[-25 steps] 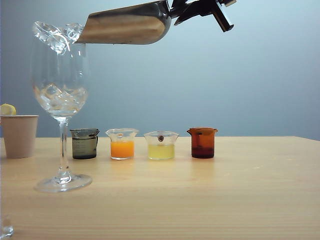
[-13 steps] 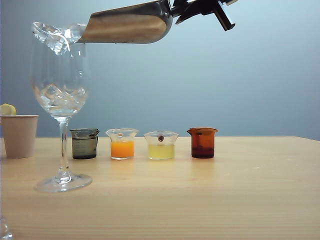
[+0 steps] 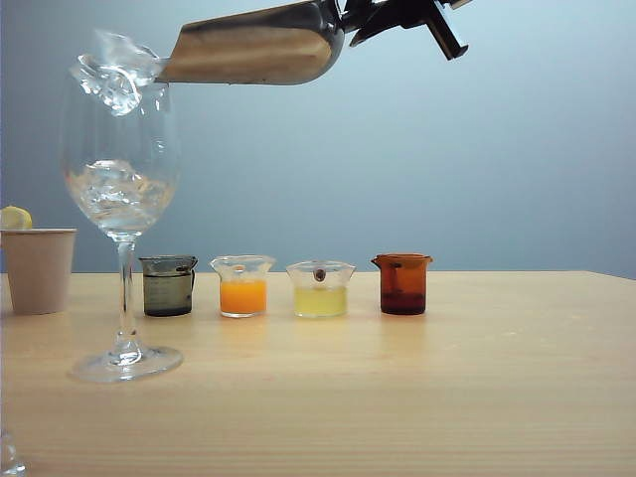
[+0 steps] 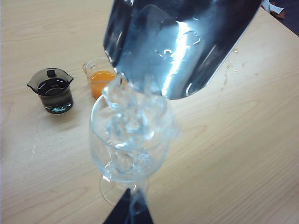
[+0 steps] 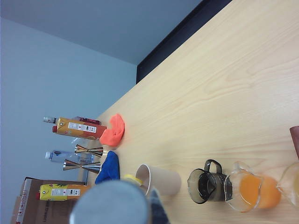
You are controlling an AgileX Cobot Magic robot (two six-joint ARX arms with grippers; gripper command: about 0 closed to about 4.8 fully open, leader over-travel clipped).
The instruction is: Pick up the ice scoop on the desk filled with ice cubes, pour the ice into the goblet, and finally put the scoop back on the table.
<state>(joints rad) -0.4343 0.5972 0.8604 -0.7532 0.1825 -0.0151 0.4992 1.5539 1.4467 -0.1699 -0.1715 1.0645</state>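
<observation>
At the top of the exterior view the right gripper (image 3: 397, 15) pinches the rod handle of the shiny steel ice scoop (image 3: 253, 48), its mouth tilted over the goblet (image 3: 121, 189) at left. Clear ice cubes (image 3: 114, 75) tumble past the rim onto more in the bowl. The left gripper's jaws are shut on nothing. Four small beakers (image 3: 243, 286) and a paper cup (image 3: 38, 268) stand behind on the pale wood desk (image 3: 417, 388).

Exterior camera: low, level with the bench (image 3: 417, 397). Left wrist camera: close above the goblet (image 4: 128, 154), also seen exterior. Right wrist camera: rolled, oblique.
</observation>
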